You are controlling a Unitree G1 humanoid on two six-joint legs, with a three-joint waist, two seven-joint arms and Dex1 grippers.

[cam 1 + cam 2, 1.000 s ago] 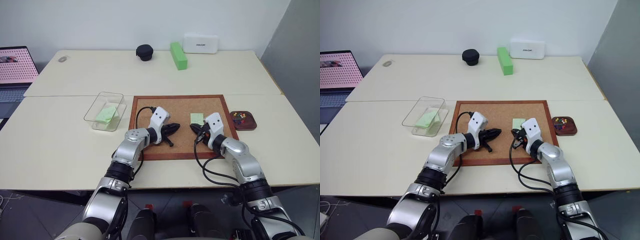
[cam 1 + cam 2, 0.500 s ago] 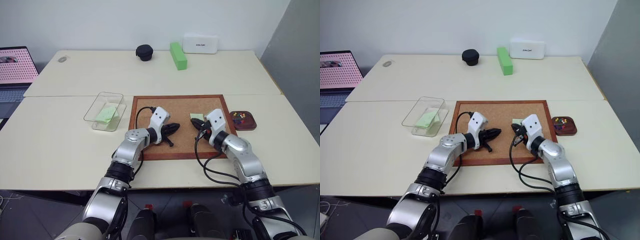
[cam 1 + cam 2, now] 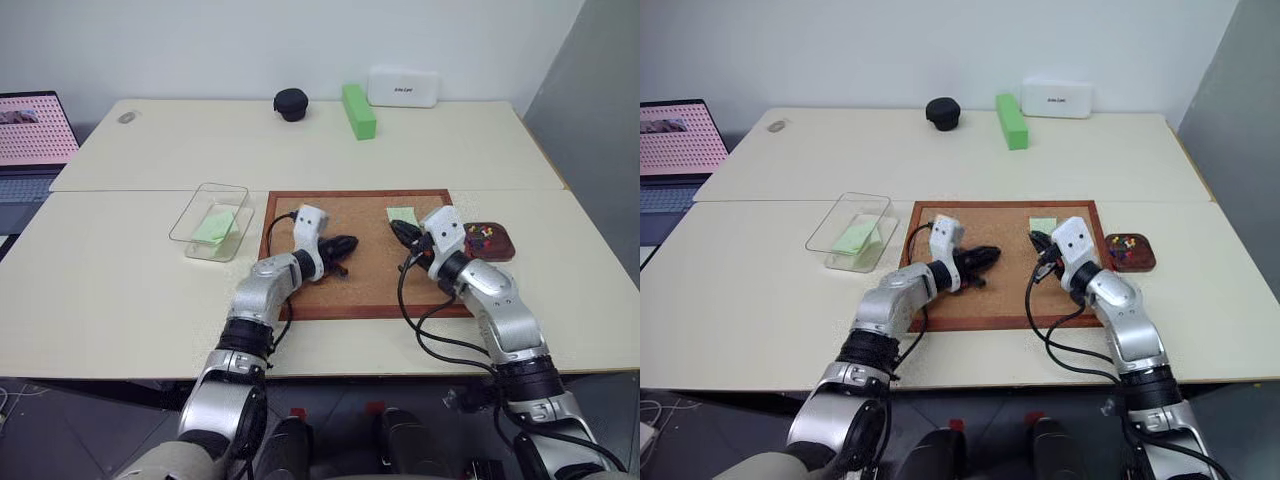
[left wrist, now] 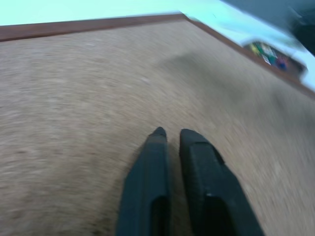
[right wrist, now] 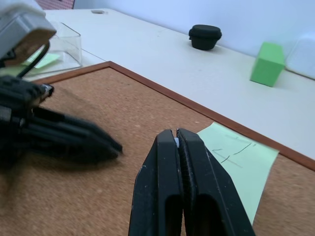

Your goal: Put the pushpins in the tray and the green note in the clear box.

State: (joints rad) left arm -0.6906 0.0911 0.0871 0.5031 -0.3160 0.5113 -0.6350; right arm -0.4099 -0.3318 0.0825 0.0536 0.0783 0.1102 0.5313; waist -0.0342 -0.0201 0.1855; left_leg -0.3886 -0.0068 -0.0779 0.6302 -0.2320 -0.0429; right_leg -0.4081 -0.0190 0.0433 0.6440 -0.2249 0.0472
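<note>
The right wrist view shows the right gripper pressed closed beside the pale-green paper note; the left wrist view shows the left gripper with a narrow gap over the cork-faced, wood-framed board.

Both arms are reaching forward from the near edge of the tabletop, forearms converging toward the middle. Left tool is pointing roughly level, toward the right side of the tabletop; its two black fingers are lying side by side with a narrow slit between the tips. Right tool is pointing level, toward the left and far side; its fingers are pressing flat together, a small pale thing visible between them. The two tools are facing each other, apart.
</note>
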